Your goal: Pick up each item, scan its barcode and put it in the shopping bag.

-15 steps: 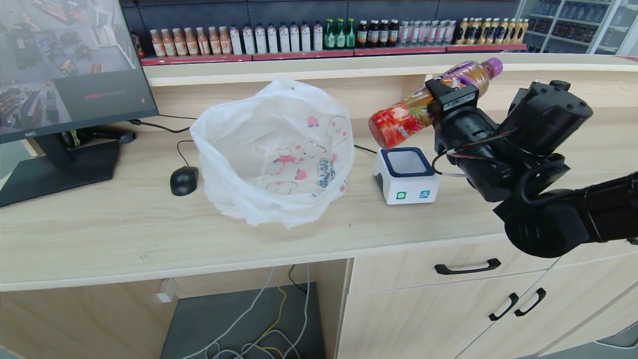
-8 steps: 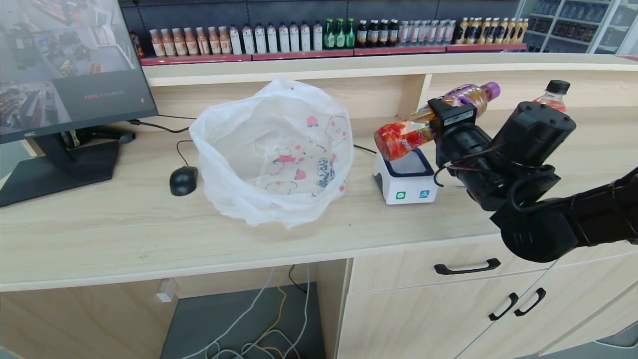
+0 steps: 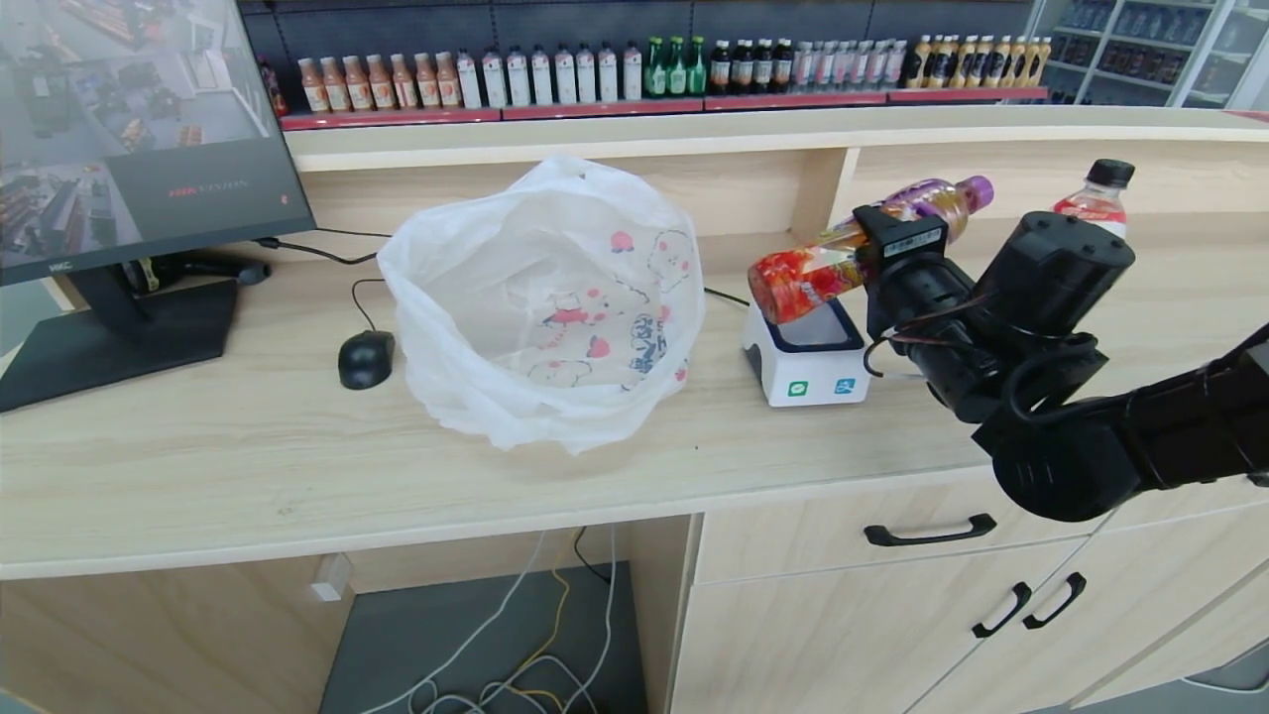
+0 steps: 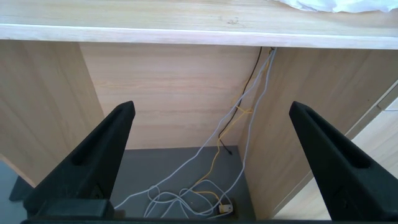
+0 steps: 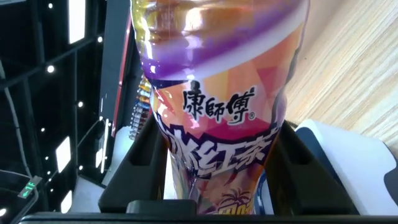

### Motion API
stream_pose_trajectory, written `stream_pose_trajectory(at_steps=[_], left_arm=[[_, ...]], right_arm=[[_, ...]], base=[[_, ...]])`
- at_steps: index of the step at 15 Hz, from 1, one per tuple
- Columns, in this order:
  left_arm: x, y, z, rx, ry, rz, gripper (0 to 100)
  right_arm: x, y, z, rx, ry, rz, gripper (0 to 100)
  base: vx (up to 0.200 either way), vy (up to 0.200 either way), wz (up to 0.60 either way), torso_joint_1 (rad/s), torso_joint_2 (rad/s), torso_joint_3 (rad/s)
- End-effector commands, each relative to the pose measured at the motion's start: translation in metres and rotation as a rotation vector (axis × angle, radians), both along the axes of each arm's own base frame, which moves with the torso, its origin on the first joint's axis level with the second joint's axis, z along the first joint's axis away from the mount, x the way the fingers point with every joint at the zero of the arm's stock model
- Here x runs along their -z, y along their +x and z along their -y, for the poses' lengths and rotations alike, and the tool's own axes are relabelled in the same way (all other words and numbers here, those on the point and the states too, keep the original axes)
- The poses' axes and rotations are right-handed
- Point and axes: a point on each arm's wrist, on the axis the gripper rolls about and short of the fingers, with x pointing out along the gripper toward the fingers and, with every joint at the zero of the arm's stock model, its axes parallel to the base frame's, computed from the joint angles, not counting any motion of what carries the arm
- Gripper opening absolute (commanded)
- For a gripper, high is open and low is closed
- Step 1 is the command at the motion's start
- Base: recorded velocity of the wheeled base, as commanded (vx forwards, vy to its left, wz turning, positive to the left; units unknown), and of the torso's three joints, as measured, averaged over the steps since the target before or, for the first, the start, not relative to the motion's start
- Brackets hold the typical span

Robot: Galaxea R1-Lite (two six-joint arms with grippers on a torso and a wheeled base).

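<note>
Apparently tight between the right jaws: tilted bottle (image 3: 805, 278)

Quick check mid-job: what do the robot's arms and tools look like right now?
The right arm is matte black with fat cylindrical joints. Thin wires loop loose beside its wrist, and a small white printed label sits on the right tool. The left tool has two flat, black, wedge-shaped fingers.

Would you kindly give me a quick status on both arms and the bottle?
Right gripper shut on bottle, tilted over scanner. Left gripper open, above counter level. Shopping bag open beside scanner.
</note>
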Motion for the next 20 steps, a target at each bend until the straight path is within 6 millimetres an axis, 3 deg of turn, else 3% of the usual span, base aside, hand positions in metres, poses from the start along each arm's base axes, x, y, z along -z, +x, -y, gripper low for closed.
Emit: stream_pose_trajectory(at_steps=[1,13,20], left_arm=[[0.0,0.0,0.0,0.0,0.0,0.0,100],[0.0,0.0,0.0,0.0,0.0,0.0,100],[0.0,0.0,0.0,0.0,0.0,0.0,100]], right_arm=[[0.001,0.0,0.0,0.0,0.0,-0.003,0],[0.003,0.002,0.002,0.01,0.013,-0.007,0],[-0.008,-0.003,0.005,0.011,0.02,0.022,0]], base=[[0.0,0.0,0.0,0.0,0.0,0.0],[0.0,0.0,0.0,0.0,0.0,0.0],[0.0,0.0,0.0,0.0,0.0,0.0]])
